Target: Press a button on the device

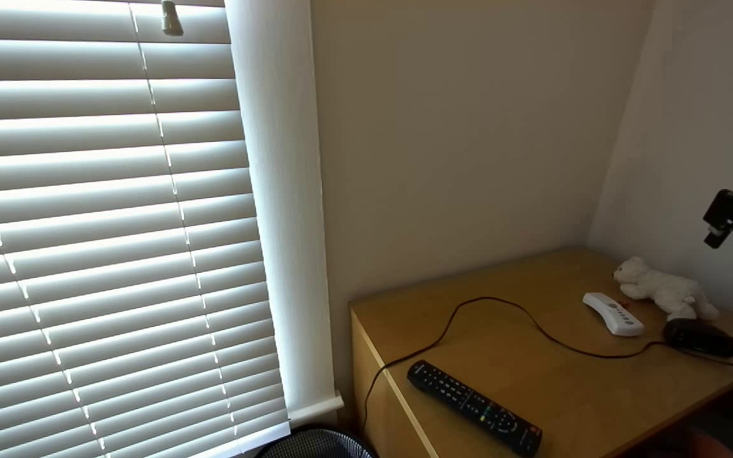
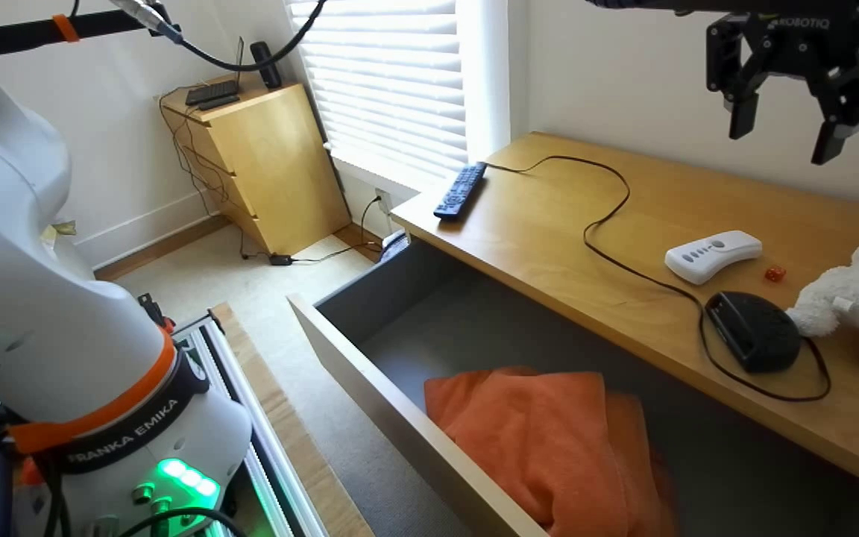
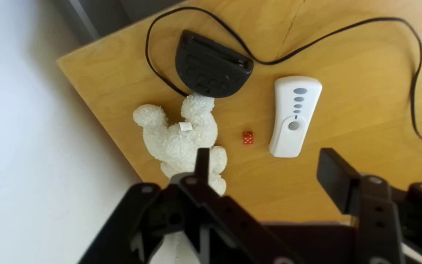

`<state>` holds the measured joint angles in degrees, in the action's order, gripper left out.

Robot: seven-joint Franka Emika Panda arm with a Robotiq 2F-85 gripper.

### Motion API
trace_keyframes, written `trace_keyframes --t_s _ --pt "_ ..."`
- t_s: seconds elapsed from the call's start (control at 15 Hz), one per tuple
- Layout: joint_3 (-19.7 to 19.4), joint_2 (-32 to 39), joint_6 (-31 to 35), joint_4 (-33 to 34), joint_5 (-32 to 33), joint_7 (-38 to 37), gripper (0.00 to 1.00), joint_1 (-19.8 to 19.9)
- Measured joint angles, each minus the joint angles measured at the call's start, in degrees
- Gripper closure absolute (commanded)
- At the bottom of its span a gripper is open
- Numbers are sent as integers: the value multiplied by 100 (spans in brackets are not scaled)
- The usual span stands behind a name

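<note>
black, jointed and two-fingered, the robotiq gripper looms nearest the wrist camera, its fingers spread wide. lower down and well apart from it, past the fingertips in the wrist view, the low, rounded black plastic device lies on the pale wooden desk, close to the edge by the open grey-lined drawer. one foot of the white plush bear is just beside it; whether they touch i can't tell. between bear and grey-buttoned white plastic gadget sits a dotted red die.
</note>
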<state>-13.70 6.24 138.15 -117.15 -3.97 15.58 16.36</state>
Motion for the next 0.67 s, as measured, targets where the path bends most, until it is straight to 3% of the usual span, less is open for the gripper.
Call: trace_keyframes --t_s 0.33,0.67 --pt "13 -560 -144 -487 96 974 0 -28" --pt "12 -734 -188 -696 235 1230 0 -38"
